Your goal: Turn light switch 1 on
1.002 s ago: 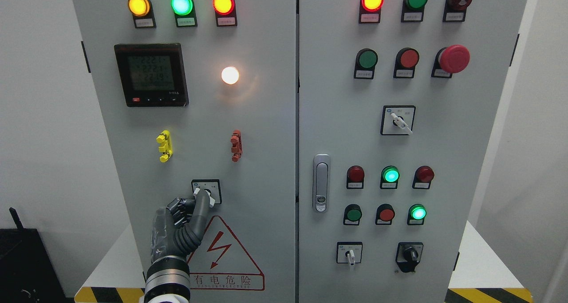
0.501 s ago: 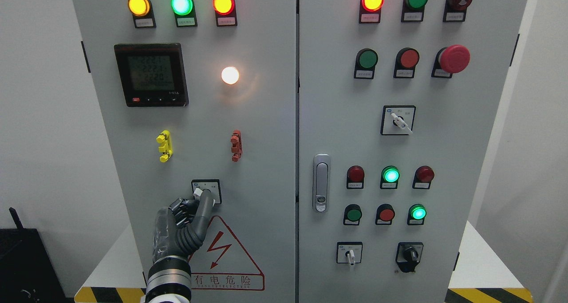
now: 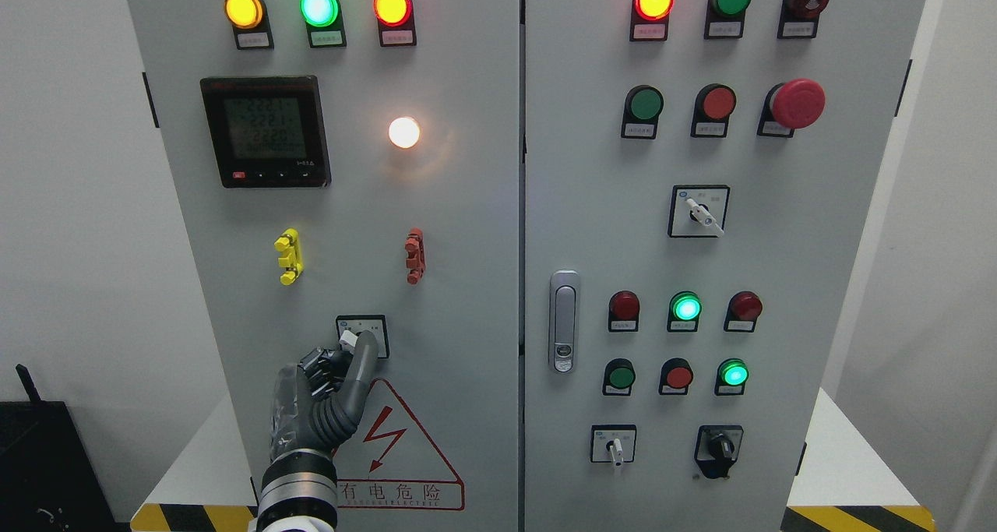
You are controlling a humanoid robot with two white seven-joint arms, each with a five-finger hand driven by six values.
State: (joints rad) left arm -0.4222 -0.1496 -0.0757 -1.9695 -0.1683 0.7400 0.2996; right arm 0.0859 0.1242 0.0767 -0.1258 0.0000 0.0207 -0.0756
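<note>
Light switch 1 (image 3: 362, 336), a small rotary selector in a black-framed square plate, sits in the lower middle of the left cabinet door (image 3: 467, 228), directly above the red triangular warning sign (image 3: 397, 450).

Head view: the left hand (image 3: 319, 396) rises from the bottom edge at lower left, its metal wrist cuff just right of the yellow-black hazard stripe (image 3: 195, 516). One extended finger lies across the switch, its tip touching the white knob; the other fingers (image 3: 315, 367) are curled in against the palm, just left of and below the plate. Nothing is gripped; contact is by the fingertip only. Knob position cannot be read behind the finger.

Above the switch, a yellow clip (image 3: 288, 256) and a red clip (image 3: 415, 256) are mounted well apart on the same door. Higher up, the digital meter (image 3: 265, 132) shows lit digits, and a white lamp (image 3: 404, 132) beside it glows. Three lamps across the upper left of the frame are lit: amber, green, red.

The right cabinet door (image 3: 779, 283) carries further push buttons, lamps, selectors, a red mushroom button (image 3: 797, 103) and a silver door latch (image 3: 564, 321). The right hand does not appear.
</note>
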